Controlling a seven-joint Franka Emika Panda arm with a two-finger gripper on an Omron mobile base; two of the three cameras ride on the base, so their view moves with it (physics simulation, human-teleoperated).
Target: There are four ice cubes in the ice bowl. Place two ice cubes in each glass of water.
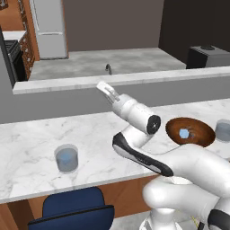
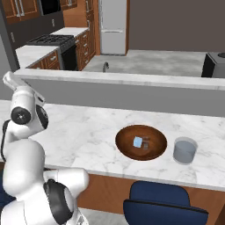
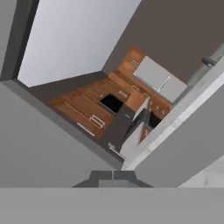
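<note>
Overhead, our gripper point(image 1: 102, 86) is raised above the marble counter point(image 1: 40, 139), its fingers pressed together with nothing between them; in the hand view the two dark fingertips point(image 3: 113, 176) meet and point up toward the far kitchen cabinets point(image 3: 94, 107). On the counter the ice bowl point(image 2: 141, 142) sits near the front edge, and we see one pale-blue ice cube point(image 2: 138, 142) lying inside it, a little left of its middle. One glass of water point(image 2: 185, 150) stands just beside the bowl on its right, apart from the rim, also close to the counter's front edge. From the left base view the other glass of water point(image 1: 67, 157) stands well apart on the far left, near the front edge, with a pale-blue shape inside that we cannot resolve into cubes. Between that glass and the bowl the marble lies bare, crossed only by our own arm. Behind, a raised grey ledge point(image 2: 123, 79) bounds the counter's back edge, with a faucet point(image 2: 105, 67) showing just beyond it. Below the front edge, a blue chair point(image 2: 165, 204) is tucked under the bowl's side.
</note>
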